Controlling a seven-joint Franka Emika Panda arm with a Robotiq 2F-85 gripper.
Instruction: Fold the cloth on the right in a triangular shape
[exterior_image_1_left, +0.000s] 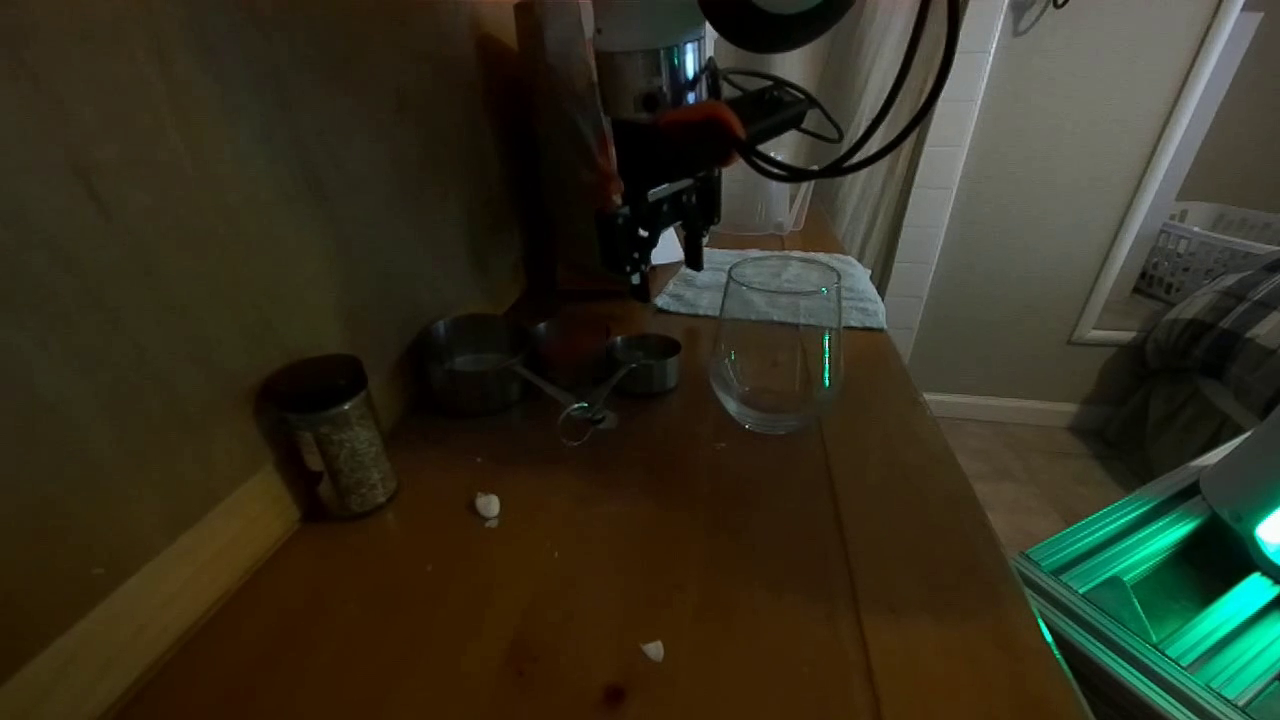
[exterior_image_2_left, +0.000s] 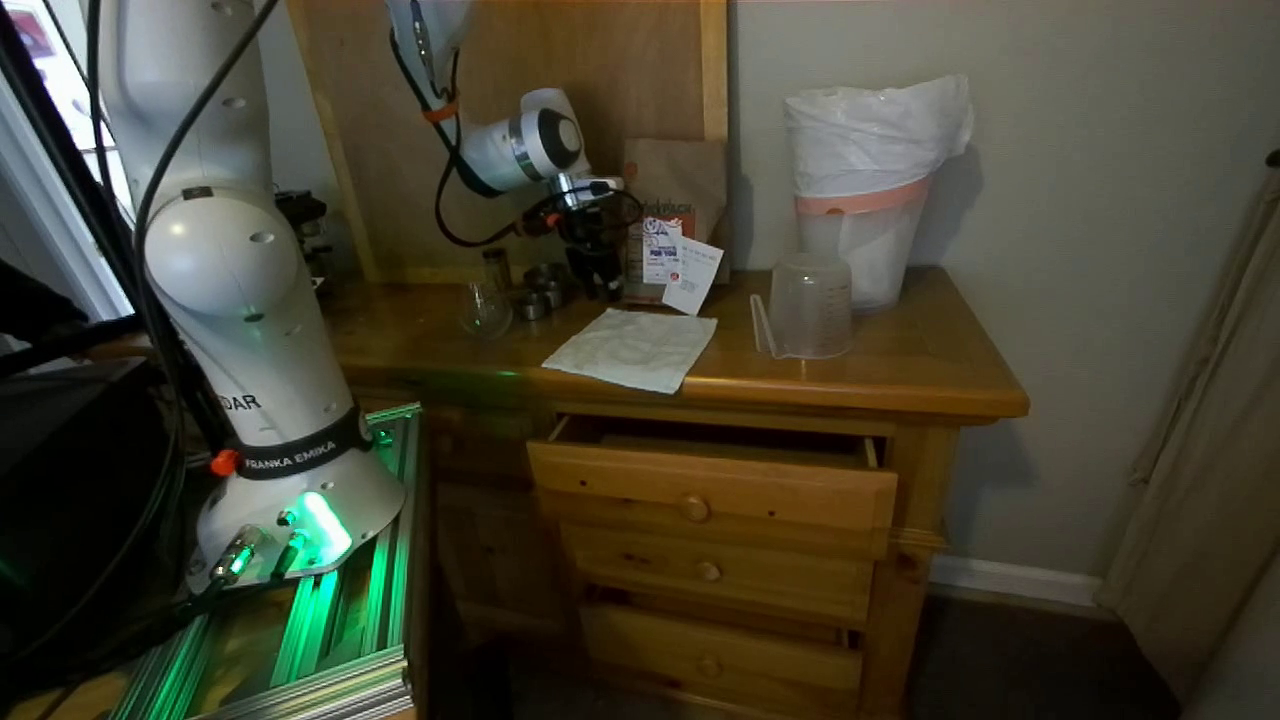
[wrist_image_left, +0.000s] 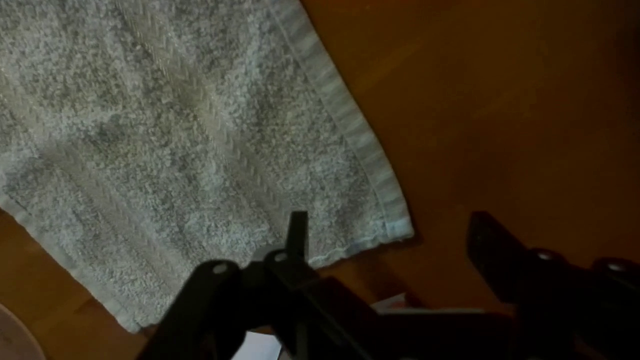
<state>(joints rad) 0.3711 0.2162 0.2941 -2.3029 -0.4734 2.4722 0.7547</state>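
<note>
Pale grey-green terry cloth (wrist_image_left: 165, 150), banded with flatter weave, is spread flat on the wooden tabletop (exterior_image_1_left: 560, 600). In an exterior view it is set between the glass and the jug, one side lying close to the tabletop's front edge. Its outline is nearly square, so a long axis cannot be clearly told; in the wrist view its bands are slanted from upper left to lower right, and one hemmed corner is pointed to the lower right, into the gap of the gripper (wrist_image_left: 389, 220). The fingers are parted wide, one on either side of that corner as seen from above; whether the cloth is touched cannot be told.

Apart from the cloth, a clear stemless glass (exterior_image_1_left: 775, 385) is stood mouth up. Near it, metal measuring cups (exterior_image_1_left: 648, 372) are joined at their handles by a ring (exterior_image_1_left: 575, 432); their insides are too dark to be read. Pale grainy stuff is held in a dark-lidded jar (exterior_image_1_left: 345, 460). A clear measuring jug (exterior_image_2_left: 812, 310) is set, apparently, mouth down. Behind it, a translucent bin (exterior_image_2_left: 862, 245) is topped by a crinkled white plastic bag (exterior_image_2_left: 875, 145). The contents of a brown paper bag (exterior_image_2_left: 675, 175) are hidden.
</note>
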